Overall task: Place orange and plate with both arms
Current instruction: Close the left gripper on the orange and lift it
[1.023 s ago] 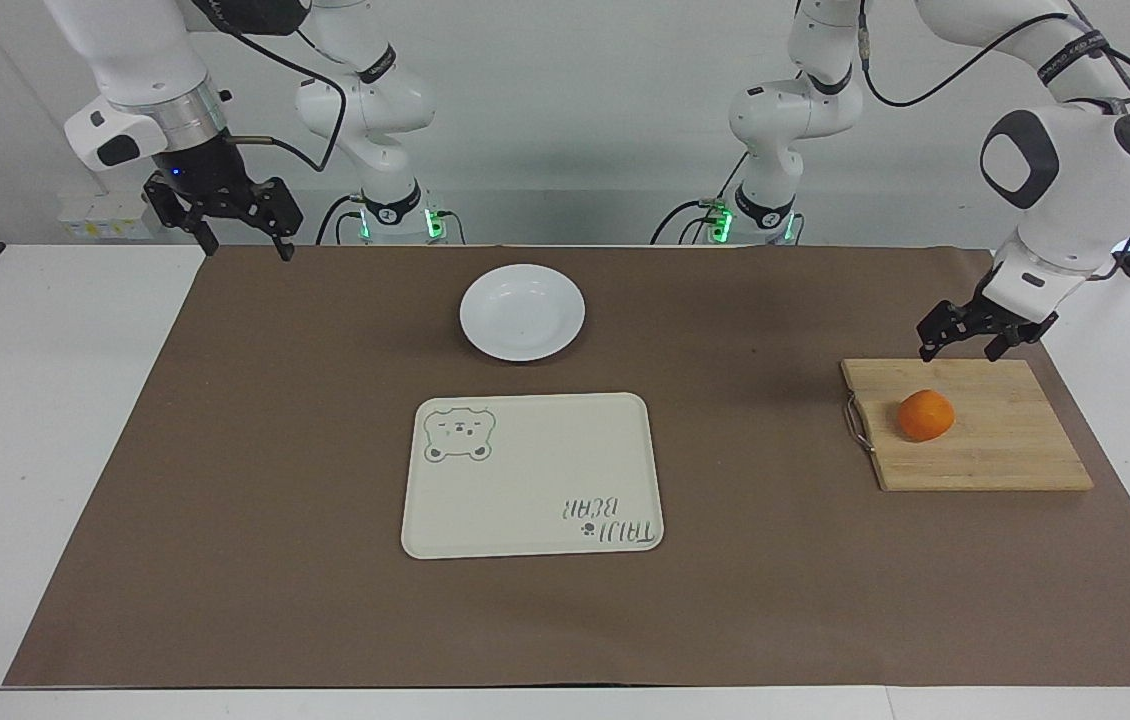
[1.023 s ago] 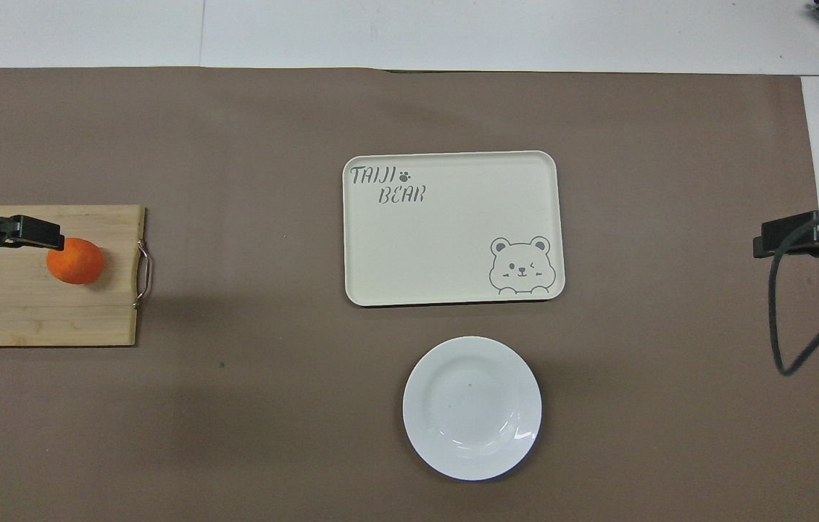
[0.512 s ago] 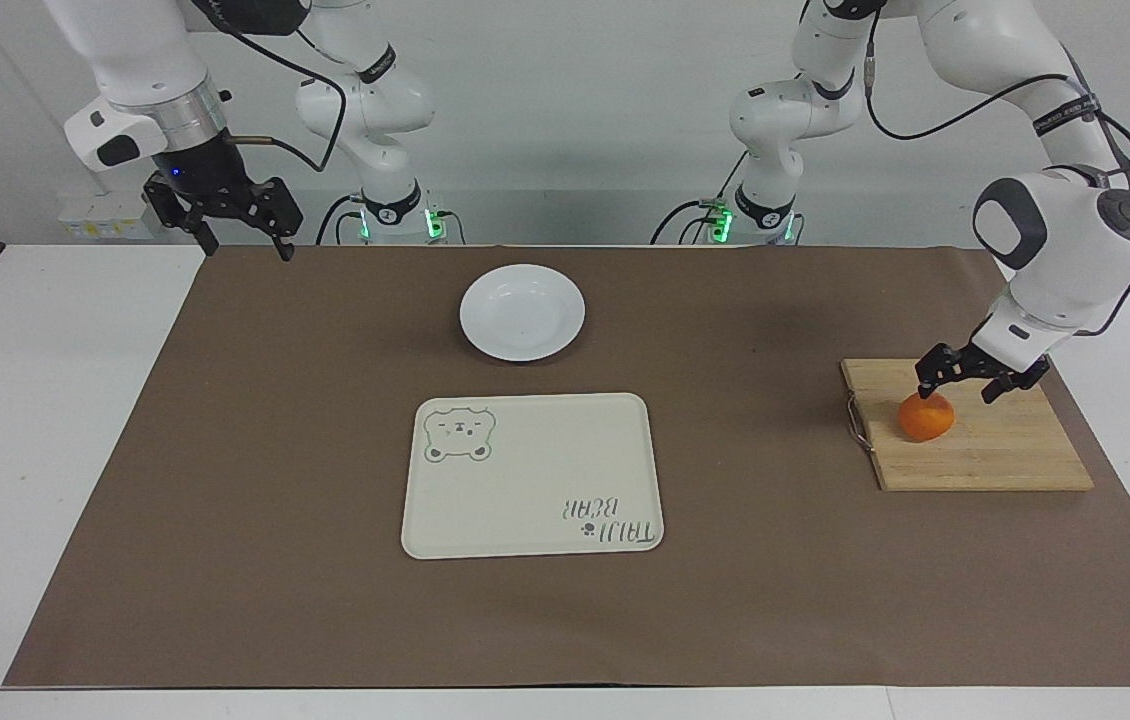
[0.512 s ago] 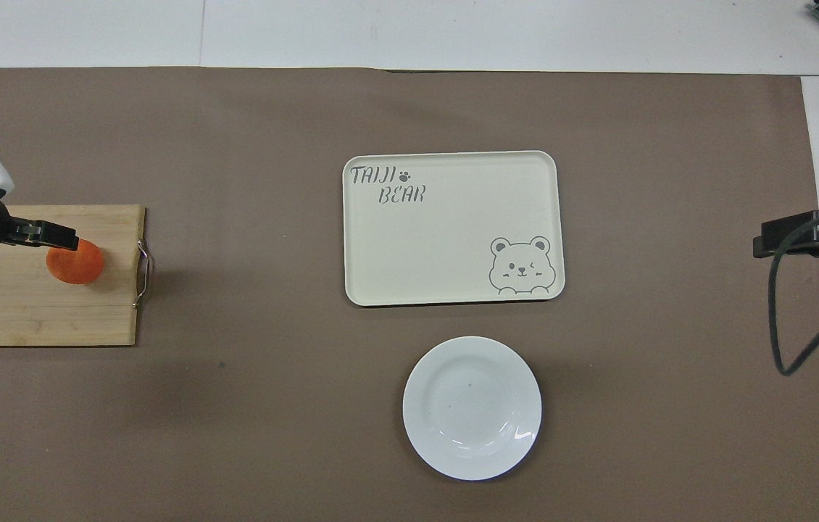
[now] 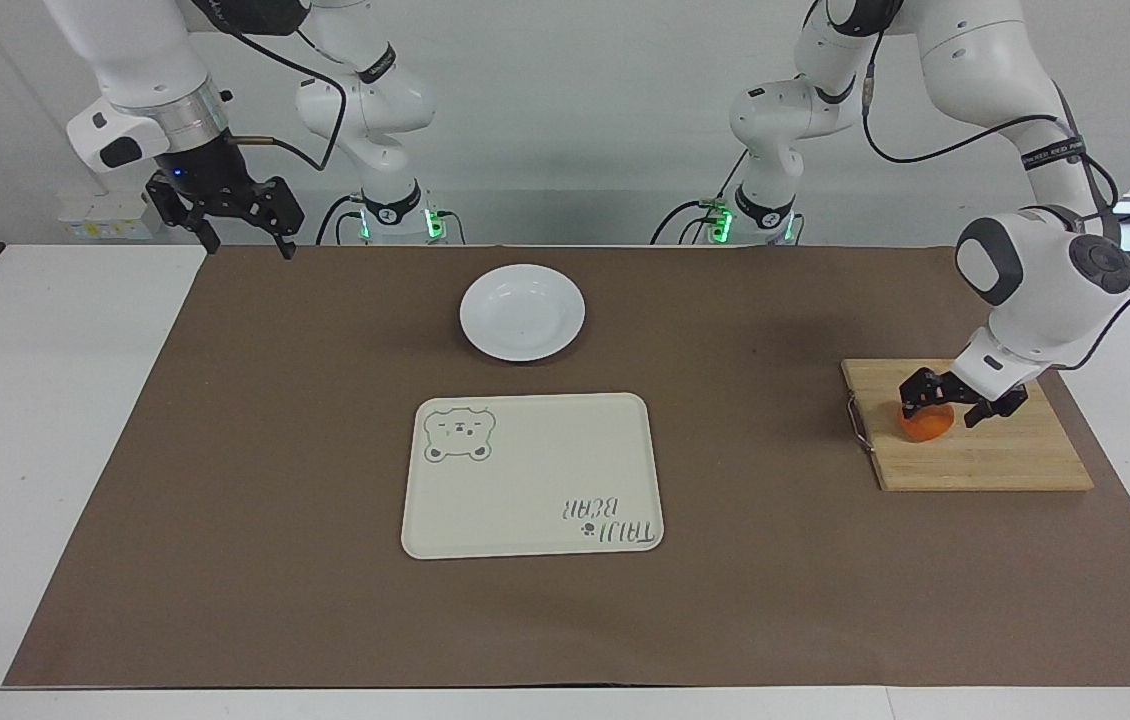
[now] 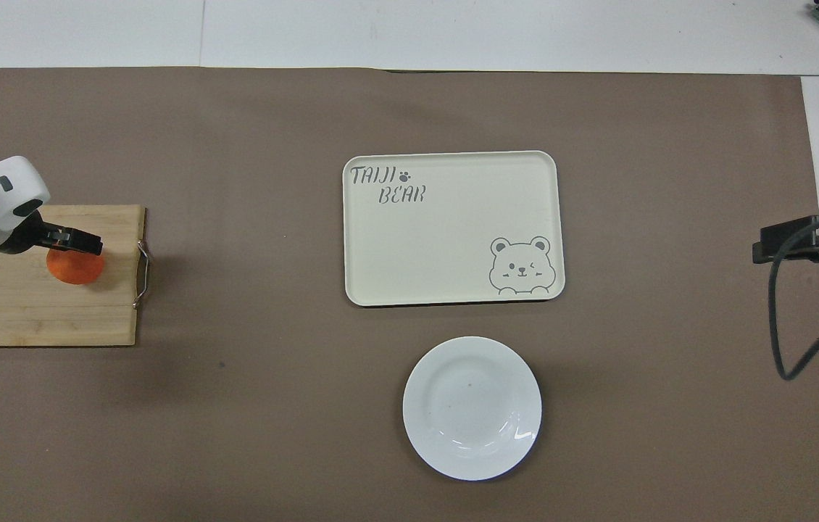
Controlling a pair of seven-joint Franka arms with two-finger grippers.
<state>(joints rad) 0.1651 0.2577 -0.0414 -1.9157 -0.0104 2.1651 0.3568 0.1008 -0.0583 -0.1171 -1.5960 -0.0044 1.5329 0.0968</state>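
Observation:
The orange [image 5: 926, 428] [image 6: 75, 270] lies on a wooden cutting board [image 5: 1015, 455] toward the left arm's end of the table. My left gripper [image 5: 940, 412] [image 6: 80, 243] is down over the orange, open, with one finger on each side of its top. The white plate [image 5: 522, 312] [image 6: 472, 407] rests on the brown mat, nearer to the robots than the tray, with nothing on it. My right gripper [image 5: 247, 245] [image 6: 768, 246] waits open in the air over the middle of the mat's edge at the right arm's end.
A cream rectangular tray [image 5: 532, 475] [image 6: 453, 232] with a bear drawing lies mid-table, farther from the robots than the plate. The cutting board [image 6: 32, 312] has a metal handle on the side that faces the tray. A brown mat [image 5: 775, 580] covers most of the table.
The left gripper has come down from above the board's edge onto the orange and now straddles it. The right arm, plate and tray have not moved.

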